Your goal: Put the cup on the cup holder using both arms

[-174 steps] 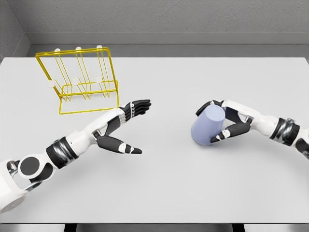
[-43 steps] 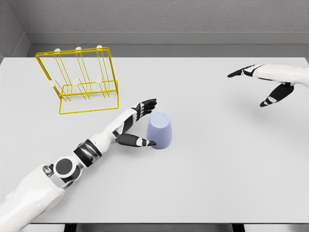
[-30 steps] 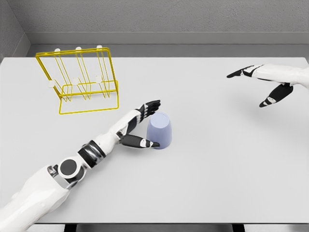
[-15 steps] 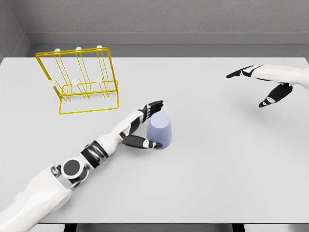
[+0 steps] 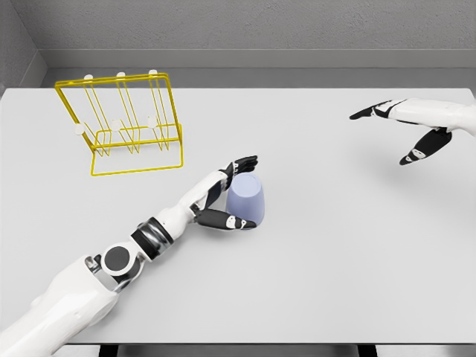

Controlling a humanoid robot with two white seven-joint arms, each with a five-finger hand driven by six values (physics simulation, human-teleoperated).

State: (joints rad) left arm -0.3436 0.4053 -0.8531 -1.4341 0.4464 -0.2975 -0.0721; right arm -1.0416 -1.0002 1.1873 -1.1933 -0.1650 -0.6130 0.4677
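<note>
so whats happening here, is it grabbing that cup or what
The left hand is wrapped around the lavender cup, which stands upside down on the white table; fingers lie behind it and the thumb in front, though a firm grip cannot be confirmed. The right hand hangs open and empty over the table's far right. The yellow wire cup holder stands at the far left, holding no cup.

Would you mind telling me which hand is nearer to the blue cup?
Left. The left hand is around the blue cup, fingers not visibly closed; the right hand hovers far off to its right, open.
</note>
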